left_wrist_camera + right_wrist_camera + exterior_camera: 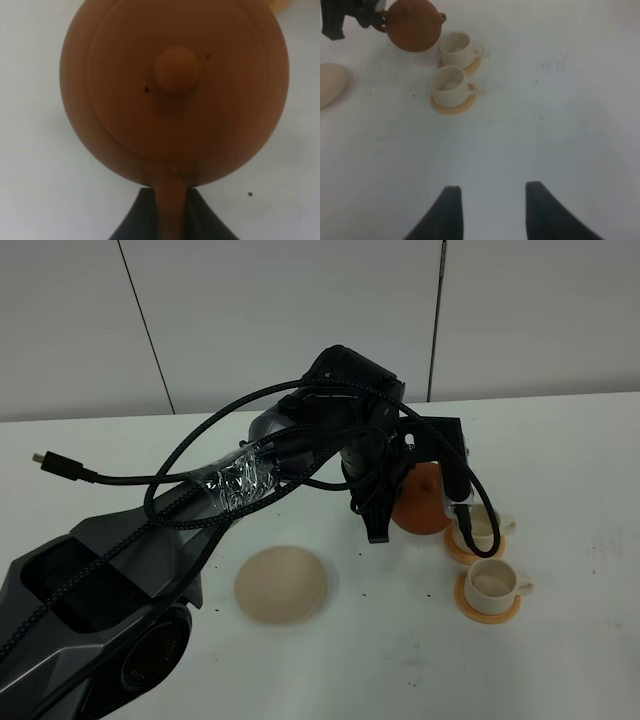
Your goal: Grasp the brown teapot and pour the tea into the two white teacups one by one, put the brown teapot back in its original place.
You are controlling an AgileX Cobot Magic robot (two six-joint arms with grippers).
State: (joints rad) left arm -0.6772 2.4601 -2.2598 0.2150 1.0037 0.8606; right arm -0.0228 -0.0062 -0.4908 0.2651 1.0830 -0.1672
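My left gripper (171, 199) is shut on the loop handle of the brown teapot (175, 90), which fills the left wrist view lid up. In the high view the teapot (420, 502) hangs just left of the far white teacup (485, 523), with its spout toward that cup. The near teacup (493, 582) stands in front of it; each cup sits on an orange coaster. No stream of tea shows. The pale beige trivet (281, 584) lies bare further left. My right gripper (492, 200) is open over bare table, well back from the teacups (451, 85).
The left arm with its taped black cables (240, 480) stretches from the lower left across the white table (560, 460). A loose cable plug (42, 459) sticks out at the left. A white wall stands behind the table.
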